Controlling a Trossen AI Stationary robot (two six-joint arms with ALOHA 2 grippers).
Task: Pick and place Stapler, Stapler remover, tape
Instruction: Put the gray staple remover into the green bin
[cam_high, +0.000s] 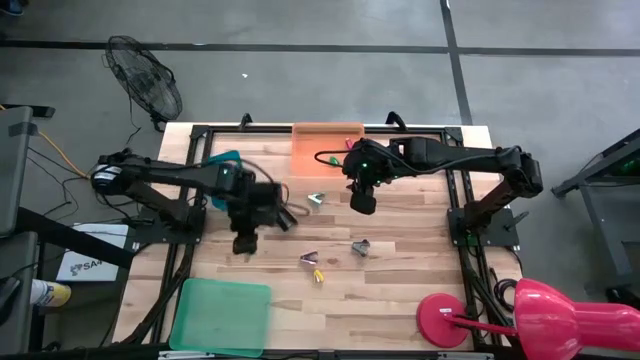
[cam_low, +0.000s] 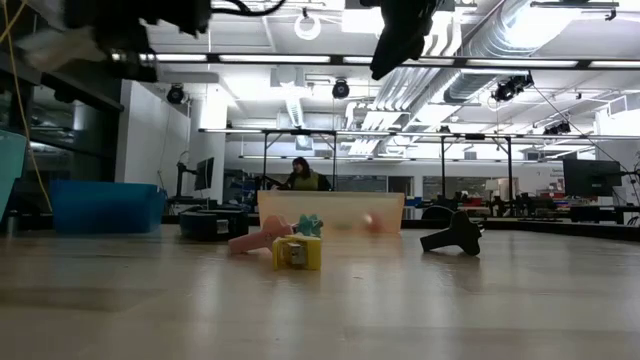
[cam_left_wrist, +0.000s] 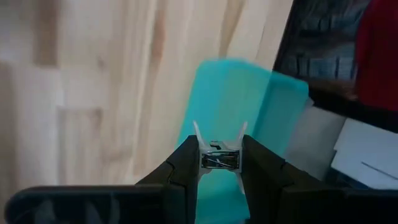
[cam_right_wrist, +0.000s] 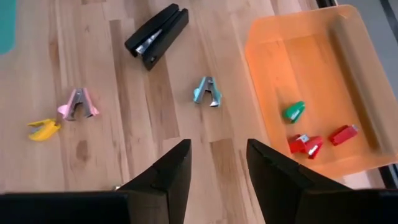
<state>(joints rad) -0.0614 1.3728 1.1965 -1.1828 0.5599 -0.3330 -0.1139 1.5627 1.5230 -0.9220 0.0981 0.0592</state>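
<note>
The left claw (cam_left_wrist: 219, 163) is raised above the bench (cam_high: 400, 290), clenched on a small clear-and-silver staple remover (cam_left_wrist: 220, 159). The right claw (cam_right_wrist: 217, 163) stands released and empty above the bench beside the orange tray (cam_right_wrist: 323, 81). The stapler (cam_right_wrist: 157, 35) lies flat on the bench, apart from the tray.

Pale matt wooden table (cam_right_wrist: 155, 118), translucent orange plastic tray (cam_right_wrist: 323, 37).
</note>
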